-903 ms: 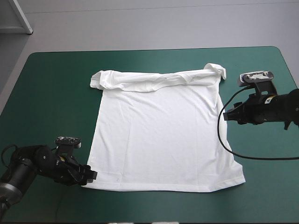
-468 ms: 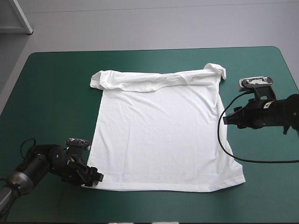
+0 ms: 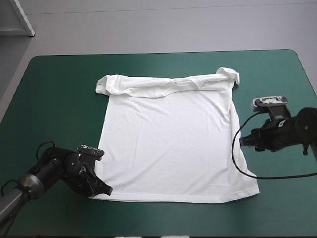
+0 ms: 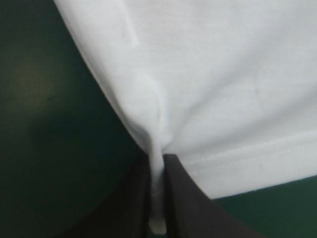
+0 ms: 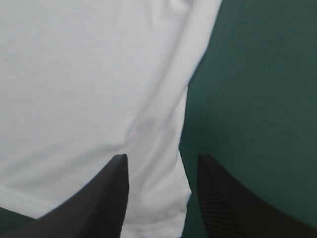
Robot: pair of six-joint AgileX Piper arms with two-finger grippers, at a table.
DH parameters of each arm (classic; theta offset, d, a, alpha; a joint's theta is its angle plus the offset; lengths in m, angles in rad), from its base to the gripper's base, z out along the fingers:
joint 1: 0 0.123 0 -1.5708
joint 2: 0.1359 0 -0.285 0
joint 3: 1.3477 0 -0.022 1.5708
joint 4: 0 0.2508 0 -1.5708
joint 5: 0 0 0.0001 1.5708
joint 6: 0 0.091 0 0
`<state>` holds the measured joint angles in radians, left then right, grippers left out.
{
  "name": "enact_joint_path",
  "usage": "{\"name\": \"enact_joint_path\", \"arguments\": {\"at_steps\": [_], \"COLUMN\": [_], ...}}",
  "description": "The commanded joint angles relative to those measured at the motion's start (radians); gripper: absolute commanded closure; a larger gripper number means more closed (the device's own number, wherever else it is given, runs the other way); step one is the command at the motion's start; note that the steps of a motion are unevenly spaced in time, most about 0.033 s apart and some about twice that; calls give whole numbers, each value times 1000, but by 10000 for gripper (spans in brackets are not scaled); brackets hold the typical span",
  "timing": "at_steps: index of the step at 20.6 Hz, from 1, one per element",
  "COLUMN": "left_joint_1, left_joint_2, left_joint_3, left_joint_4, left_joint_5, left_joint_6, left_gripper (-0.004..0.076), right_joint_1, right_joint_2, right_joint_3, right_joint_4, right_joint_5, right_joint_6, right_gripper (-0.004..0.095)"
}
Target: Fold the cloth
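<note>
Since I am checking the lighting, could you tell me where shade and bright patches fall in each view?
High view: the T-shirt is evenly lit, the table brightest along its right side. Left wrist view: the table beside the T-shirt lies in deep shade; the pinched hem between the shut jaws is bright. Right wrist view: even light, a thin shadow along the T-shirt's edge.

- T-shirt (image 3: 168, 144): white, short-sleeved, spread flat at the middle of the counter (image 3: 59, 99).
- Far end bunched into a rolled band.
- Near-left hem corner puckered into a raised ridge.
</note>
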<state>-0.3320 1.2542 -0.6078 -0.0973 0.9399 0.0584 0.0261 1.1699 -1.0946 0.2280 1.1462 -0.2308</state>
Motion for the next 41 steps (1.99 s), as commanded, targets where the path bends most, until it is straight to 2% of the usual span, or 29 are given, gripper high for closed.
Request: {"name": "enact_joint_path", "arguments": {"at_steps": [1,6,8,10,12,18,21,24,28,29,30,31,32,33,37,41], "left_joint_1": [-5,-5,-5,-5,-5,-5,-5,-5,-5,-5,-5,-5,-5,-5,-3,-3], "left_joint_2": [26,26,26,26,26,26,26,26,26,26,26,26,26,26,-89,-197], "left_joint_3": [21,21,21,21,21,21,21,21,21,21,21,21,21,19,-18,-211], "left_joint_4": [52,49,49,49,45,45,45,45,45,45,45,45,45,45,53,83], "left_joint_5": [-57,-66,-66,-66,-68,-69,-70,-73,-73,-73,-73,-74,-82,-89,-116,-149], "left_joint_6": [-12,-2,-2,-2,-2,-2,-2,-2,-2,-2,-2,-2,-2,-2,-14,-14], "left_gripper": [705,705,705,705,705,705,705,705,705,705,705,705,705,705,705,705], "right_joint_1": [-6,-6,-6,-6,-6,-6,-6,-4,-4,-4,-4,-4,-4,-4,-2,-2], "right_joint_2": [-21,-21,-21,-21,-21,-21,-3,57,131,152,173,177,177,177,133,10], "right_joint_3": [83,253,274,290,332,404,405,409,409,409,409,409,409,409,348,134], "right_joint_4": [-14,-35,-32,-22,-22,-22,-12,42,45,47,47,49,60,61,131,193], "right_joint_5": [-25,-66,-68,-66,-106,-219,-224,-230,-212,-197,-180,-175,-178,-187,-207,-226], "right_joint_6": [18,18,18,9,9,13,2,-35,-47,-47,-54,-54,-77,-79,-147,-200], "right_gripper": [489,485,444,355,201,217,308,318,323,371,538,630,840,929,912,912]}}
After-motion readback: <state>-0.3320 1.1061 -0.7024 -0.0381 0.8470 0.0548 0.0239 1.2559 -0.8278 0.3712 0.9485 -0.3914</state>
